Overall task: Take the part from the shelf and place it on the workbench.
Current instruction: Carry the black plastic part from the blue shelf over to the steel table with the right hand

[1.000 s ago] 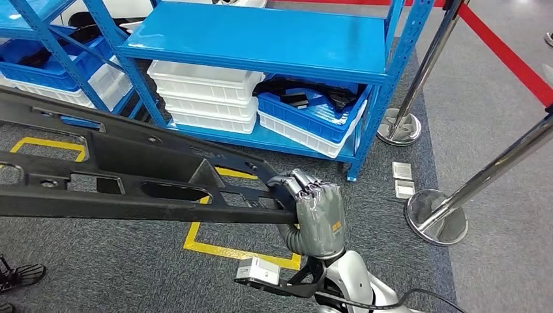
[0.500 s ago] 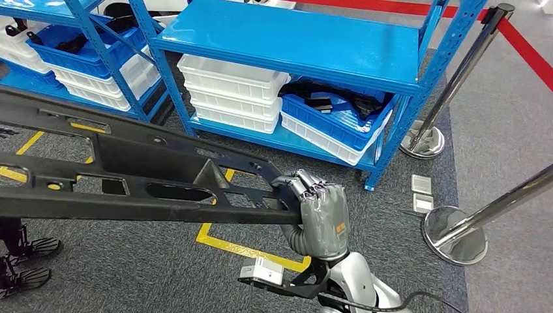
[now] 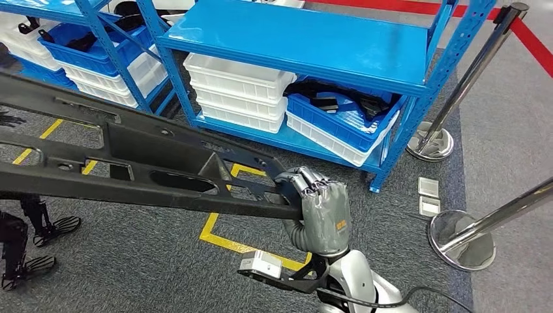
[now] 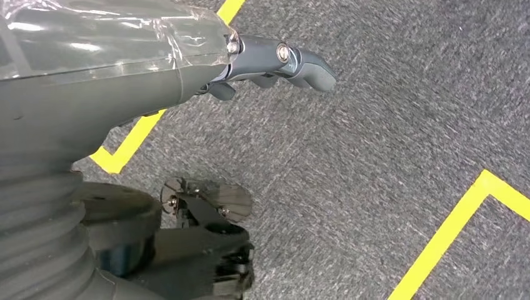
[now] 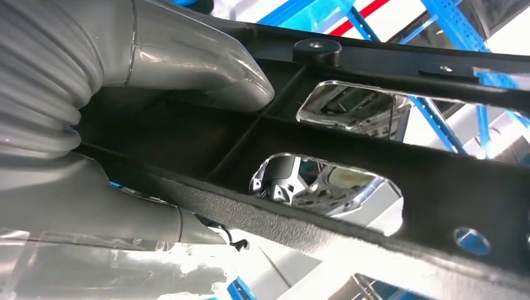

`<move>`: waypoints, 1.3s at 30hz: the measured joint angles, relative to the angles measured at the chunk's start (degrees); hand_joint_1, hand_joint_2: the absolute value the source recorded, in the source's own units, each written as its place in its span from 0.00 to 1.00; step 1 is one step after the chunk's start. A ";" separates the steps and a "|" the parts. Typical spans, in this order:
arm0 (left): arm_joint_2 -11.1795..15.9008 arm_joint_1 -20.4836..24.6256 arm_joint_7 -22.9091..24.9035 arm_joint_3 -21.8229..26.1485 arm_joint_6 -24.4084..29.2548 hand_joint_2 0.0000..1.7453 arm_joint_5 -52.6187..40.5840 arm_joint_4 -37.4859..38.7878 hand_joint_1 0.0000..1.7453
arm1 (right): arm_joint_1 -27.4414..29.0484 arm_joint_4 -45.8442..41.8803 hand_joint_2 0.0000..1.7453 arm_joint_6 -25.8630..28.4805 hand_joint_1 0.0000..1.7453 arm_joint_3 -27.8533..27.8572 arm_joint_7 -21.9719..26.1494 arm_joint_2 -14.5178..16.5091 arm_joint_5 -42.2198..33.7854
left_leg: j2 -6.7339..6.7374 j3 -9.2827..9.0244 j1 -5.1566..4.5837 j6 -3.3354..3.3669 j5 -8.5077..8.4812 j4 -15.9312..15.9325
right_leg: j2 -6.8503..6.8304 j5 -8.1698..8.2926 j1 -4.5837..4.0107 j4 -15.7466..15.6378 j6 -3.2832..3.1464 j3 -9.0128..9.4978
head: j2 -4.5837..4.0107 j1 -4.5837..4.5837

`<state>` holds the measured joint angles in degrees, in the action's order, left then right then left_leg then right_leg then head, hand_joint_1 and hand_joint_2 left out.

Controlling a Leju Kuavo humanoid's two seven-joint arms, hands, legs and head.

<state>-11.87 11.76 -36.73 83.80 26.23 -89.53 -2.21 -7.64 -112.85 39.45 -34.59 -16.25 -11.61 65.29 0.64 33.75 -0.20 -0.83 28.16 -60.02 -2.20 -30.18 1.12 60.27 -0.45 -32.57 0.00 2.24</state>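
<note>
Head view: right hand [image 3: 317, 210] grips end of long black part [image 3: 130, 173], fingers wrapped over its edge; part held in air above grey carpet [image 3: 150, 267], stretching away to left, in front of blue shelf [image 3: 306, 39]. Right wrist view: thumb [image 5: 206, 69] pressed on part's ribbed face. Left wrist view: left hand [image 4: 187, 56] above carpet, holding nothing, fingers [image 4: 294, 59] extended.

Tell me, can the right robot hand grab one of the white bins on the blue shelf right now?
Probably not. The right robot hand is already wrapped around the end of the long black part, so it has no free grip. The white bins also sit well ahead of it on the low blue shelf.
</note>
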 joint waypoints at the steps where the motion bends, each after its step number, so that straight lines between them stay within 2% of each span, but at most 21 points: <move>1: 0.00 0.00 0.04 0.00 0.00 1.00 -0.04 0.00 0.00 | 0.03 -0.07 1.00 0.00 1.00 0.01 -0.10 -0.12 0.07 | 0.07 -0.10 -0.19 0.18 0.19 0.49 | -0.11 0.02 -0.04 -0.09 0.21 0.00 | 0.00 -0.01; 3: -0.01 -0.04 0.11 0.00 0.00 1.00 -0.15 0.00 0.00 | 0.09 -0.16 1.00 0.01 1.00 0.03 -0.38 -0.37 0.22 | -0.12 -0.17 -0.15 0.72 -0.04 1.04 | -0.26 -0.04 -0.01 -0.27 0.77 0.19 | 0.00 0.02; 5: -0.02 0.00 0.18 0.00 0.00 1.00 -0.30 0.00 0.00 | 0.15 -0.26 1.00 0.01 1.00 0.05 -0.80 -0.70 0.51 | -0.32 -0.60 0.15 1.49 -0.46 1.91 | 0.47 -1.48 -0.02 1.54 1.29 -0.38 | 0.00 0.11; 8: -0.10 0.07 0.28 0.00 0.00 1.00 -0.42 0.00 0.00 | 0.42 -0.33 1.00 0.01 1.00 0.06 -1.30 -1.25 0.77 | -0.75 -0.78 0.21 2.13 -0.64 2.28 | 1.82 -6.35 -0.07 11.14 1.56 -4.93 | 0.00 0.54; 9: -0.13 0.05 0.31 0.00 0.00 1.00 -0.42 0.00 0.00 | 0.53 -0.33 1.00 0.01 1.00 0.06 -1.48 -1.43 0.76 | -1.01 -0.77 0.17 2.16 -0.62 2.23 | 1.90 -7.00 -0.07 13.74 1.61 -6.26 | 0.00 0.63; 10: -0.13 0.04 0.31 0.00 0.00 1.00 -0.42 0.00 0.00 | 0.61 -0.33 1.00 0.01 1.00 0.06 -1.67 -1.60 0.76 | -1.32 -0.77 0.15 2.17 -0.59 2.15 | 1.92 -6.59 -0.06 14.56 1.64 -6.76 | 0.00 0.68; 11: -0.14 0.05 0.32 0.00 0.00 1.00 -0.42 0.00 0.00 | 0.64 -0.33 1.00 0.01 1.00 0.06 -1.84 -1.75 0.76 | -1.68 -0.78 0.15 2.15 -0.54 2.01 | 1.95 -5.08 -0.04 13.15 1.61 -6.22 | 0.00 0.72; 13: -0.16 0.11 0.32 0.00 0.01 1.00 -0.43 0.00 0.00 | 0.61 -0.35 1.00 0.01 1.00 0.06 -2.08 -2.02 0.81 | -2.40 -0.70 0.21 1.91 -0.30 1.58 | 2.62 -1.18 0.09 6.20 1.49 -3.10 | 0.00 0.89; 15: -0.17 0.17 0.34 0.00 0.03 1.00 -0.44 0.00 0.00 | 0.62 -0.50 1.00 0.01 1.00 0.06 -2.36 -2.24 0.91 | -3.06 -0.26 0.07 1.41 -0.02 0.83 | 3.34 0.47 0.13 1.16 1.17 -1.03 | 0.00 1.00; 18: -0.17 0.21 0.48 0.00 0.09 1.00 -0.44 0.00 0.00 | 0.65 -0.75 1.00 0.01 1.00 0.06 -2.79 -2.52 1.07 | -3.51 0.18 -0.02 0.68 0.03 0.43 | 2.96 0.47 -0.02 0.36 0.41 -0.93 | 0.00 0.89; 20: -0.16 0.29 0.60 0.00 0.11 1.00 -0.44 0.00 0.00 | 0.67 -0.86 1.00 0.01 1.00 0.08 -2.64 -2.61 1.10 | -2.92 0.72 -0.01 0.05 1.21 -1.19 | 2.36 0.62 0.15 0.14 -0.09 -0.77 | 0.00 0.66; 23: -0.15 0.45 0.72 0.00 0.15 1.00 -0.45 0.00 0.00 | 1.04 -1.07 1.00 0.01 1.00 0.26 -1.27 -2.58 0.93 | -1.61 5.06 0.30 -0.92 6.09 -10.81 | 1.18 0.55 0.22 0.06 -0.55 -0.66 | 0.00 0.08; 25: -0.15 0.45 0.77 0.00 0.17 1.00 -0.35 0.00 0.00 | 1.46 -1.07 1.00 0.01 1.00 0.48 -0.07 -2.48 0.76 | -1.31 7.39 0.49 -1.13 7.21 -15.49 | 0.35 0.44 0.19 0.07 -0.64 -0.57 | 0.00 0.03; 26: -0.14 0.44 0.77 0.00 0.20 1.00 -0.21 0.00 0.00 | 1.62 -1.07 1.00 0.00 1.00 0.62 0.54 -2.37 0.67 | -1.19 7.03 0.52 -1.08 6.12 -14.66 | -0.02 0.36 0.19 0.08 -0.63 -0.47 | 0.00 -0.01; 28: -0.12 0.44 0.78 0.00 0.28 1.00 0.08 0.00 0.00 | 1.75 -1.07 1.00 0.00 1.00 1.05 1.69 -2.01 0.51 | -0.37 3.72 0.45 -0.66 2.16 -7.60 | -0.65 0.14 0.19 0.06 -0.46 -0.12 | 0.00 -0.05; 30: -0.10 0.48 0.79 0.00 0.33 1.00 0.20 0.00 0.00 | 1.81 -1.07 1.00 0.01 1.00 1.61 2.52 -1.55 0.31 | 0.97 0.77 -0.02 -0.11 -0.12 -1.05 | -1.20 -0.09 0.00 0.06 -0.11 0.12 | 0.00 -0.08; 31: -0.10 0.45 0.83 0.00 0.34 1.00 0.28 0.00 0.00 | 1.85 -1.07 1.00 0.01 1.00 1.83 2.77 -1.36 0.21 | 1.37 0.28 -0.25 0.13 -0.28 0.31 | -1.50 -0.16 -0.09 0.00 0.09 0.18 | 0.00 -0.08; 33: -0.08 0.26 1.04 0.00 0.34 1.00 0.51 0.00 0.00 | 1.92 -1.07 1.00 0.01 1.00 2.11 3.03 -1.07 0.07 | 0.90 0.26 -0.39 0.64 -0.28 0.80 | -2.15 -0.18 -0.18 -0.32 0.56 0.46 | 0.00 -0.04; 35: -0.07 0.12 1.32 0.00 0.37 1.00 0.70 0.00 0.00 | 1.94 -1.07 1.00 0.01 1.00 2.41 3.19 -0.86 0.05 | 0.25 -0.14 -0.09 1.37 -0.72 1.63 | -1.38 -1.09 -0.14 0.60 1.08 0.41 | 0.00 0.01; 37: -0.07 0.13 1.48 0.00 0.37 1.00 0.73 0.00 0.00 | 2.03 -1.07 1.00 0.01 1.00 2.70 3.31 -0.74 0.04 | -0.37 -0.49 0.14 1.99 -1.07 2.26 | 0.69 -4.09 -0.12 5.57 1.29 -1.71 | 0.00 0.28; 39: -0.07 0.11 1.57 0.00 0.37 1.00 0.75 0.00 0.00 | 2.34 -1.06 1.00 0.01 1.00 2.89 3.33 -0.68 0.00 | -1.19 -0.47 0.08 2.24 -1.08 2.26 | 1.79 -7.14 -0.17 12.70 1.32 -5.23 | 0.00 0.56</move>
<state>-11.94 11.87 -35.16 83.80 26.60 -88.78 -2.21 -5.31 -113.91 39.45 -31.70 -12.92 -12.29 65.29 -0.55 33.29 -0.12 1.41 27.08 -57.76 -0.41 -37.32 0.96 72.97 0.87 -37.80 0.00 2.80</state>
